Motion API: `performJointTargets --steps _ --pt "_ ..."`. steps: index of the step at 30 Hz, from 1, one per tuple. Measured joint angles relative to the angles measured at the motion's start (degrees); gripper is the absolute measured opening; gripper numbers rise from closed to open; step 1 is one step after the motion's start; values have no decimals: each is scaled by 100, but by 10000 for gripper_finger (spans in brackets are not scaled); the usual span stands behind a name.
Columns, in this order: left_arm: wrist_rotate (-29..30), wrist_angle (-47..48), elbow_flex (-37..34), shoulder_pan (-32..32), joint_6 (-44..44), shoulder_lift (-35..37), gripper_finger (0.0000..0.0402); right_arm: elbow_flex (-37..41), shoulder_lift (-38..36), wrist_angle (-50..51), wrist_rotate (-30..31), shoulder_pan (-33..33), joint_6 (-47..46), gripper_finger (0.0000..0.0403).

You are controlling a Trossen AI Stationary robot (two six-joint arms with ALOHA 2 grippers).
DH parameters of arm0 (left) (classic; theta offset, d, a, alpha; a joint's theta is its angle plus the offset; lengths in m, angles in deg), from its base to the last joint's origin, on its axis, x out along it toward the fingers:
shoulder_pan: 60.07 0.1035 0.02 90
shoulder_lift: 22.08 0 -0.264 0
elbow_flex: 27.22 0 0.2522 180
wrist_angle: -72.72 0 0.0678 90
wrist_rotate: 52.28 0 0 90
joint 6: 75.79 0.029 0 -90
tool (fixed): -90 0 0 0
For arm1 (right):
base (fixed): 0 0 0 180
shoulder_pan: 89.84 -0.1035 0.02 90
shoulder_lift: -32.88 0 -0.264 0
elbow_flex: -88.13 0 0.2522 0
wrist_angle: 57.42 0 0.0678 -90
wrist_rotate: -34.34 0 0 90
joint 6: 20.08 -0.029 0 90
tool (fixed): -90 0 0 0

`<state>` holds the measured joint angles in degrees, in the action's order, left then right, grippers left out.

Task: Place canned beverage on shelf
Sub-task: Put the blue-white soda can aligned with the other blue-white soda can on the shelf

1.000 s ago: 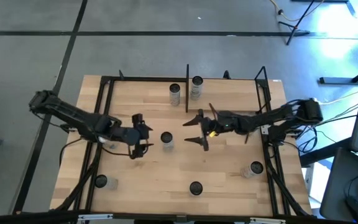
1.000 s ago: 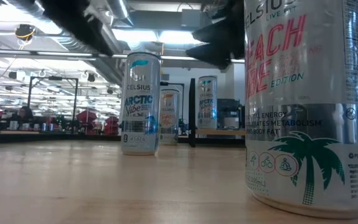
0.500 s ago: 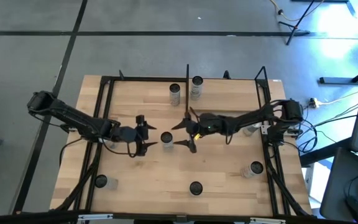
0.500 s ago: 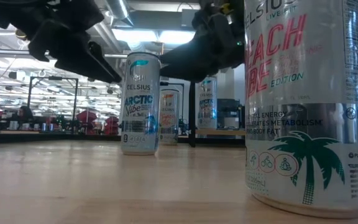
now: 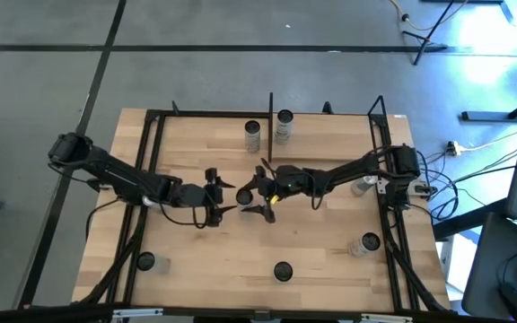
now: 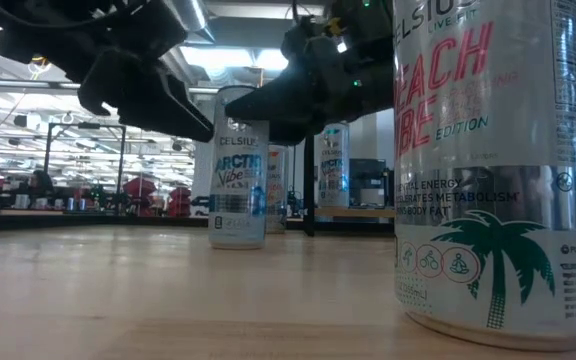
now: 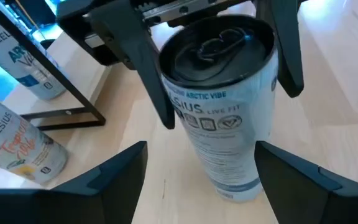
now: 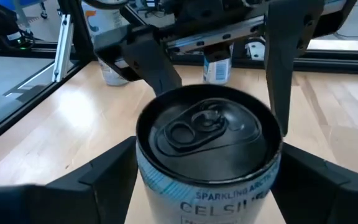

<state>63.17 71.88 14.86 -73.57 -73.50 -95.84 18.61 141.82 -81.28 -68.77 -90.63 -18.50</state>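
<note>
Bright ceiling strip lights [image 6: 218, 55] lit the low view evenly; the nearest silver palm-printed can [image 6: 488, 170] looked slightly soft, perhaps too close for focus.

can [image 5: 243, 196]: silver and blue, "Arctic Vibe" print, unopened tab, upright on the tabletop near its middle, between both arms' open fingers | shelf [image 5: 330, 112]: narrow light-wood ledge with thin black posts, along the table's far edge, 2 cans by its divider post
</note>
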Motion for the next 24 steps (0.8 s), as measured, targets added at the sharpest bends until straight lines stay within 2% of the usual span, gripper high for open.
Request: performJointTargets --steps 4,10,16,24 --pt "4 -8 0 0 88 -48 286 -9 3 -4 57 -47 39 296" --pt "-6 -15 2 -2 122 -48 286 -9 3 -3 57 -32 42 218" --pt "2 -15 0 0 107 -48 286 -5 -286 445 3 -34 92 218" --pt "0 -8 0 0 83 -48 286 -5 -1415 1687 4 -38 341 218"
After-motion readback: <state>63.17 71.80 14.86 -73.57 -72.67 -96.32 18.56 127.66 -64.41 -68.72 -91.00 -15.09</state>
